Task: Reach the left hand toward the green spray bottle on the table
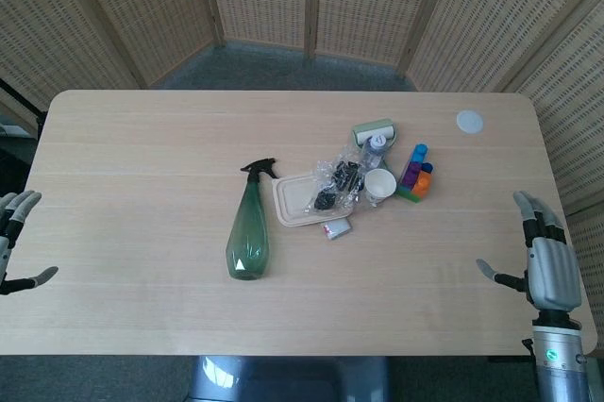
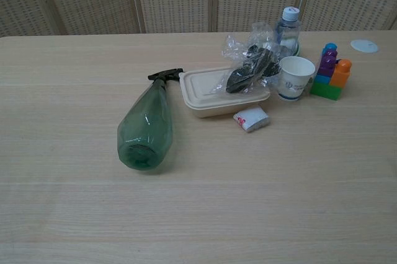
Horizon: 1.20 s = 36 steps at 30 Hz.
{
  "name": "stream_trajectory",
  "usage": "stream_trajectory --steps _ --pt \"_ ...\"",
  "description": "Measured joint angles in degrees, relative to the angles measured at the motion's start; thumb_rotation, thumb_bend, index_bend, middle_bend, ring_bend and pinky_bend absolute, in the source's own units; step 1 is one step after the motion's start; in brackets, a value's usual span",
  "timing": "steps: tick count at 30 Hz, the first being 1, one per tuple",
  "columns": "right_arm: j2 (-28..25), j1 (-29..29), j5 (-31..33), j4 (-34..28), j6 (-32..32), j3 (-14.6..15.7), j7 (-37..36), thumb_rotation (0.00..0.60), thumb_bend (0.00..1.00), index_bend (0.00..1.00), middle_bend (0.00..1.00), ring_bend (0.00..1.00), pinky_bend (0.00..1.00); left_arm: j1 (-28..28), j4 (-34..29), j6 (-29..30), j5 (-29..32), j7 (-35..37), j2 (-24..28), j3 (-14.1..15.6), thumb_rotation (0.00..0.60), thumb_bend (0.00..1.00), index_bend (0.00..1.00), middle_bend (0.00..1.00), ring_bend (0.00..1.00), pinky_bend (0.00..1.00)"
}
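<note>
A green spray bottle lies on its side near the middle of the table, black nozzle pointing away from me; the chest view shows the same spray bottle base-on. My left hand hovers at the table's left edge, far left of the bottle, fingers spread and holding nothing. Just inside the right edge, my right hand stands upright with fingers apart, also holding nothing. Neither hand shows in the chest view.
Right of the bottle sit a beige lidded container, a crinkled clear bag with dark contents, a paper cup, a small wrapped packet, a water bottle, stacked toy blocks and a white disc.
</note>
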<state>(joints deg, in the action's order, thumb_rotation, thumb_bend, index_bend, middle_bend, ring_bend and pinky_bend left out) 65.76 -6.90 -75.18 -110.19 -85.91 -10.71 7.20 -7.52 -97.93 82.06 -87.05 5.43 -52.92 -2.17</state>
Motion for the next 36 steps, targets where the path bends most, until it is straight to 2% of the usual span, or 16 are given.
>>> stream_trajectory --steps 9,15,18,22,31,36 --pt "-0.7 0.0 0.2 -0.3 0.3 -0.1 -1.1 0.6 0.0 0.0 0.0 0.0 0.0 -0.6 3.2 -1.1 -0.9 2.3 -1.4 0.6 0.6 0.0 0.0 0.0 0.0 0.0" --pt "-0.8 0.1 1.9 -0.3 0.2 -0.9 -1.5 0.6 0.0 0.0 0.0 0.0 0.0 -3.9 11.0 -3.1 -4.0 6.1 -4.0 0.2 0.6 0.0 0.0 0.0 0.0 0.0" --pt "-0.7 -0.1 3.2 -0.2 0.3 -1.6 -1.4 0.6 0.0 0.0 0.0 0.0 0.0 -7.9 17.4 -5.5 -6.9 8.9 -5.7 0.0 0.6 0.0 0.0 0.0 0.0 0.0" --pt "-0.4 -0.6 4.8 -0.1 0.7 -2.3 -1.1 0.6 0.0 0.0 0.0 0.0 0.0 -15.9 26.2 -11.2 -11.1 12.7 -8.9 -0.2 0.6 0.0 0.0 0.0 0.0 0.0" --pt "-0.3 -1.1 7.6 0.8 2.2 -3.2 -2.1 0.6 0.0 0.0 0.0 0.0 0.0 -33.2 34.5 -27.6 -16.5 13.1 -18.4 0.2 0.6 0.0 0.0 0.0 0.0 0.0" --pt "-1.1 -1.0 8.1 1.1 2.9 -3.6 -4.3 0.6 0.0 0.0 0.0 0.0 0.0 -39.4 37.4 -32.3 -17.0 10.9 -23.9 0.0 0.6 0.0 0.0 0.0 0.0 0.0"
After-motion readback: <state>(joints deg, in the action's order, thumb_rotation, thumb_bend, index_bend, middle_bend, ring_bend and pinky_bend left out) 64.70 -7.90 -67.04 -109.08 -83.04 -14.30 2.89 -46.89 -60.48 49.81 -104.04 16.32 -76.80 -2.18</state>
